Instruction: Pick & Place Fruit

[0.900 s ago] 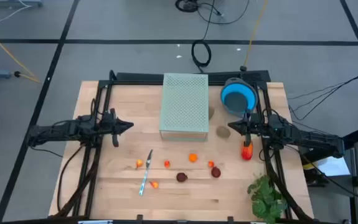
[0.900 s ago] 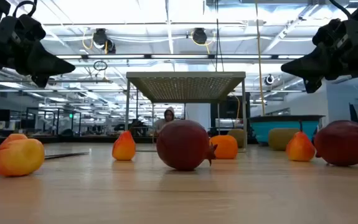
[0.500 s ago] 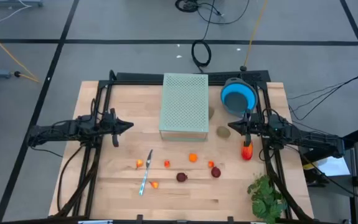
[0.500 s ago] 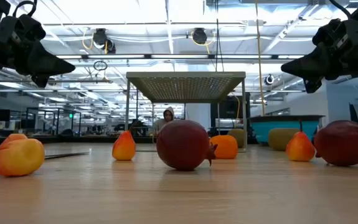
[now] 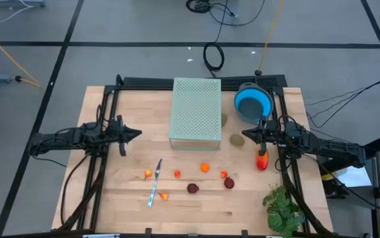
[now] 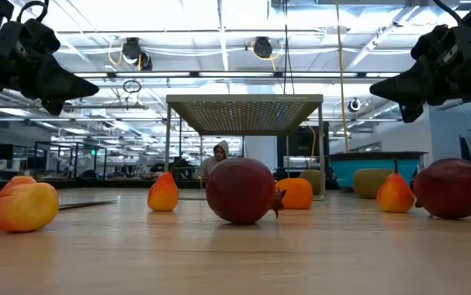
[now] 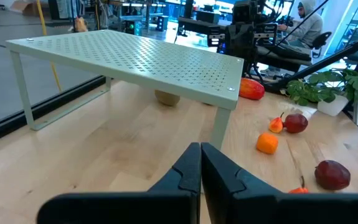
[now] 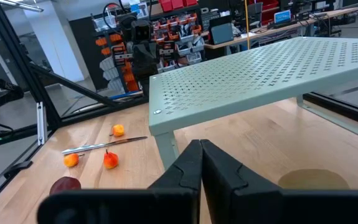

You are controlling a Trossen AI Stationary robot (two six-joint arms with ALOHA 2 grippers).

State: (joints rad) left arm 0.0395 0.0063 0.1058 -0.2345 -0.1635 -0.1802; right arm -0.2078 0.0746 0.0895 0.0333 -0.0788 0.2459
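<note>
I saw both grippers, left (image 5: 137,133) and right (image 5: 245,134), hovering with fingers pressed together, empty. The fruit (image 5: 193,188) lay scattered on the table (image 5: 123,205) before the perforated rack (image 5: 195,110).

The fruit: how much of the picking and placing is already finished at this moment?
Nothing looks done. The small fruit pieces lie loose on the table in front of the perforated shelf, and the oblong fruit lies near the blue bowl. Nothing is in hand: the left gripper and right gripper are both shut and empty. Every piece is left.
</note>
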